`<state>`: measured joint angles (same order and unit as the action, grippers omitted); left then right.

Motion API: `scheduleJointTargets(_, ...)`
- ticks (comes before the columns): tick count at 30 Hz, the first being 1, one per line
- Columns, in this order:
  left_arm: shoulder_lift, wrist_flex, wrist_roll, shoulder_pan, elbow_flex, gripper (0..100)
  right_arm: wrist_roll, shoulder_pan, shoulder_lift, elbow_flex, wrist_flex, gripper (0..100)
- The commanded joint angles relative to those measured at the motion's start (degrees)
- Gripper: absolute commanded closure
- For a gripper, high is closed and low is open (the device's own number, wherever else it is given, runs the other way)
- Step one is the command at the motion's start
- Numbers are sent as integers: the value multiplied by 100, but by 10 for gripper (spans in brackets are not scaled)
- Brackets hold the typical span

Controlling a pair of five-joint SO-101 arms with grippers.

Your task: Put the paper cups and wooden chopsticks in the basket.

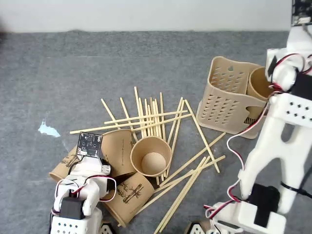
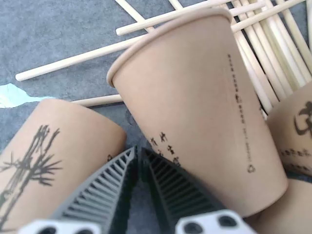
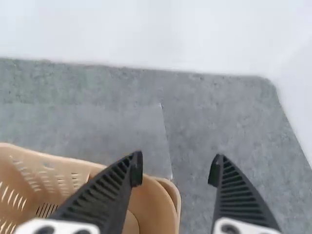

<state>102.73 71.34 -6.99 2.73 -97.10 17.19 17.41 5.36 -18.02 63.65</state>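
Left hand (image 2: 140, 152), fingers together on nothing, is parked beside paper cup (image 2: 195, 107), rim pointed away; right hand (image 3: 176, 158) is held spread, well apart, over basket (image 3: 29, 168).

White plastic arms (image 1: 287, 131), black servos (image 1: 263, 197), red, white and black cables (image 1: 229, 144), dark ribbed tool fingers (image 2: 107, 185).

Nothing here can be properly read. The middle paper cup (image 2: 195, 97) carries a thin column of tiny dark characters down its side, a few larger ones near its base and a small triangular arrow sign, all too small to make out. The cup beside it (image 2: 48, 161) bears a dark bamboo drawing, and a third cup (image 2: 297, 131) shows part of bigger brush characters.
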Motion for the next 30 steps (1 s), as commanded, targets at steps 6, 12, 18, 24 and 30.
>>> scheduleJointTargets(6,53,9,-53,18,66,987,-26,-277,1015,-299,1086,775)
scheduleJointTargets(12,53,9,-53,18,66,987,-18,-1279,1886,-273,2712,775)
scheduleJointTargets(18,53,9,-53,18,66,987,-211,-2492,2000,-158,3934,775)
scheduleJointTargets(24,53,9,-53,18,66,987,-1459,-3301,2369,624,3908,775)
scheduleJointTargets(30,53,9,-53,18,66,987,-1600,-4426,2818,2646,3873,775)
